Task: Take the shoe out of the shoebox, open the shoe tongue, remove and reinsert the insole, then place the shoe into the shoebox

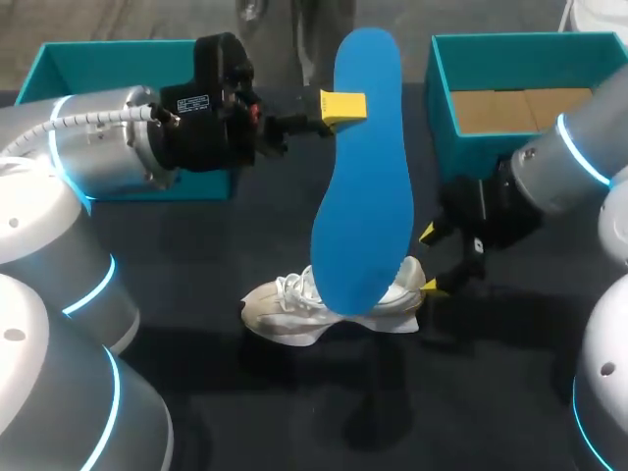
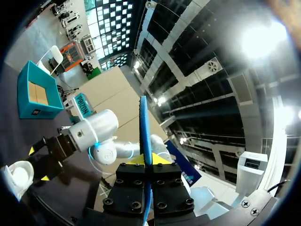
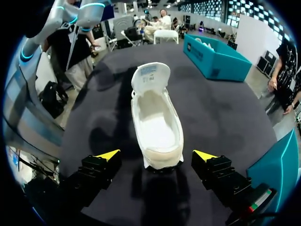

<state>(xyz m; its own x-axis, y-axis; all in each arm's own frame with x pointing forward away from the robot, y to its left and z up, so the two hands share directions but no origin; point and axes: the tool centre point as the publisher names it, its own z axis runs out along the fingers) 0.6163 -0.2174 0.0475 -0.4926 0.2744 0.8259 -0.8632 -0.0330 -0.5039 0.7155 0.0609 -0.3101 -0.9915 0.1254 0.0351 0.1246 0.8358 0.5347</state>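
A white shoe [image 1: 324,312] lies on the dark table, toe to the left; in the right wrist view the shoe [image 3: 157,123] shows its inside with the tongue folded up. My left gripper [image 1: 343,106] is shut on a blue insole [image 1: 365,167], holding it up in the air above the shoe; in the left wrist view the insole [image 2: 145,127] stands edge-on between the fingers of that gripper [image 2: 149,162]. At the shoe's heel my right gripper [image 1: 432,260] is open, and in its own view the gripper [image 3: 157,154] has its yellow tips on either side of the heel without touching it.
A teal shoebox [image 1: 446,108] with a cardboard floor stands at the back right. Another teal box [image 1: 59,61] sits at the back left behind my left arm, also seen as a teal box [image 3: 215,59] beyond the shoe.
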